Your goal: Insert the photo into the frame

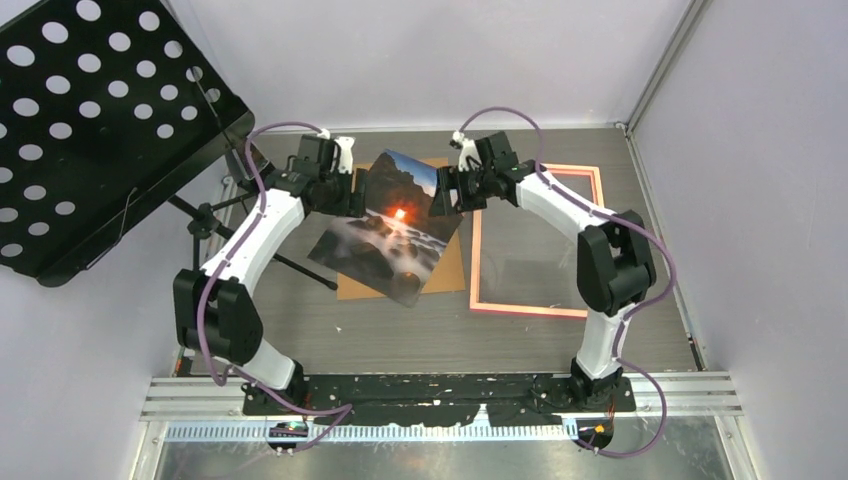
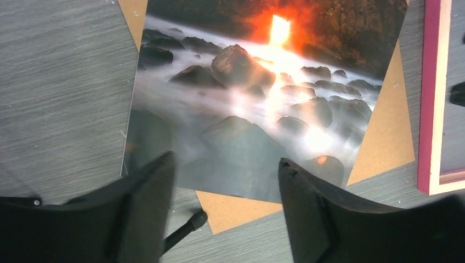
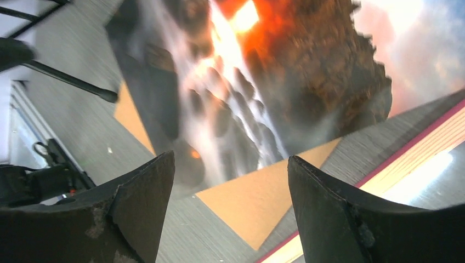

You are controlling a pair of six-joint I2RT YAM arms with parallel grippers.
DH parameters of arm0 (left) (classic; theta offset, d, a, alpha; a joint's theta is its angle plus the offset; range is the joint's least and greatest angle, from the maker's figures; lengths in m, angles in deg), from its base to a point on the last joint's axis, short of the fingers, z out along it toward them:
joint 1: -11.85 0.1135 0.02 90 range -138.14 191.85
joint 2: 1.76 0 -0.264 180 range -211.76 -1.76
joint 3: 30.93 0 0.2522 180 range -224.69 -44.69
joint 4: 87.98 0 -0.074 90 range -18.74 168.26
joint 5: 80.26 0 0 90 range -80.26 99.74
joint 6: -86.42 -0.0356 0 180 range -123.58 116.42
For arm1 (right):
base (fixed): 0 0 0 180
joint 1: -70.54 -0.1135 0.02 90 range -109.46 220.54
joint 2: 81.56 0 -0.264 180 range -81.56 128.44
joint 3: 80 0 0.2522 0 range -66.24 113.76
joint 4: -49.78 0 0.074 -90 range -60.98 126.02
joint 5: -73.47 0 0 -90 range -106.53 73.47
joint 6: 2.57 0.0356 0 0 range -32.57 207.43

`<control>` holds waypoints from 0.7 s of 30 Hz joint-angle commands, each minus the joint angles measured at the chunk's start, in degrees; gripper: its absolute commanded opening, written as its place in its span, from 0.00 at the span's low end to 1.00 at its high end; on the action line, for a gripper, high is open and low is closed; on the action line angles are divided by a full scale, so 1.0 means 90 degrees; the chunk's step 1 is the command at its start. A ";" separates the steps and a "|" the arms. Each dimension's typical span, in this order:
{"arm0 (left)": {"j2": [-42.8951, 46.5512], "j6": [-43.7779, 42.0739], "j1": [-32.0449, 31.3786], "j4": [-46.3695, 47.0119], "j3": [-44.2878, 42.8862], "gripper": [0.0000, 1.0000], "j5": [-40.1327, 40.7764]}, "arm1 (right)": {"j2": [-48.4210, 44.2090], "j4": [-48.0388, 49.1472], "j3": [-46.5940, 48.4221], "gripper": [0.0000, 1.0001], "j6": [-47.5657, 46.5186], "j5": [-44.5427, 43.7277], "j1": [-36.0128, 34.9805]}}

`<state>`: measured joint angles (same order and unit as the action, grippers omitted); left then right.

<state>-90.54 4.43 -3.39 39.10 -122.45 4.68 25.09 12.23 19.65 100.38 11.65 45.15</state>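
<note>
The photo (image 1: 392, 232), a glossy sunset over misty rocks, lies askew, picture side up, over the plain brown backing board (image 1: 448, 270). The pink-orange frame (image 1: 535, 309) lies flat on the table just right of the board. My left gripper (image 1: 358, 192) is open at the photo's far left edge. My right gripper (image 1: 446, 192) is open at its far right edge. In the left wrist view the photo (image 2: 247, 98) spans the gap of the open gripper (image 2: 227, 160). In the right wrist view the photo (image 3: 247, 93), board (image 3: 257, 197) and frame (image 3: 417, 159) lie beyond the open gripper (image 3: 230, 157).
A black perforated music stand (image 1: 90, 120) stands at the far left. Its thin black leg (image 1: 300, 268) reaches toward the board's left side and shows in the left wrist view (image 2: 186, 227). Enclosure walls stand behind and at both sides.
</note>
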 commanded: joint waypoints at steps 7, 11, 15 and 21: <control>-0.0802 -0.0227 0.0014 0.0741 0.0004 0.79 0.0506 | 0.0706 0.0361 -0.0531 0.80 -0.0515 -0.0725 -0.0011; -0.1196 -0.0236 0.0022 0.0812 -0.0246 0.83 0.0817 | 0.0831 0.0299 -0.0588 0.80 -0.0647 -0.1105 -0.0011; -0.1571 -0.0145 0.0048 0.0732 -0.0634 0.84 0.0830 | 0.0959 0.0198 -0.0593 0.80 -0.0693 -0.1559 0.0012; -0.2277 0.0086 0.0209 0.0333 -0.1406 0.86 0.0594 | 0.1128 -0.0111 -0.0431 0.80 -0.0747 -0.2104 0.0213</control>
<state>-108.46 3.67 -2.87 43.00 -129.57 10.66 34.14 12.91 14.45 94.98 -1.31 45.26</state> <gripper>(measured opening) 0.851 0.799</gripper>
